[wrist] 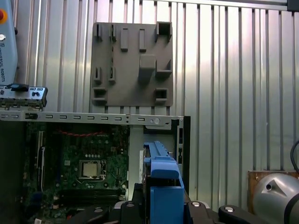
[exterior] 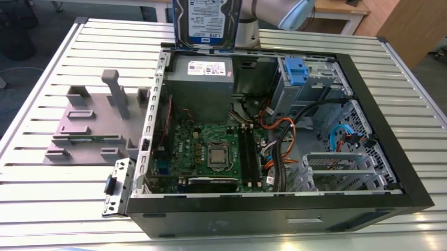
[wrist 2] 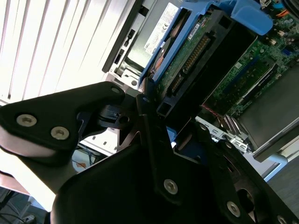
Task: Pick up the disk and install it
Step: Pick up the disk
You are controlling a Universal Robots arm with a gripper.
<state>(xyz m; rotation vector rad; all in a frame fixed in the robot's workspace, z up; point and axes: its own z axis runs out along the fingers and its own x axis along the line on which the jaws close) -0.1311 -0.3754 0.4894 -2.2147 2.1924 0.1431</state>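
The disk (exterior: 207,21) hangs on edge above the open computer case (exterior: 391,172), fingers (wrist: 138,200) clamped on it, likely to keep it clear of the case walls.

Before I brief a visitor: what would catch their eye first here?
The disk, label showing, hangs upright in the gripper above one edge of the open computer case. Inside, the green motherboard lies exposed; a grey stand sits at the exterior view's left.
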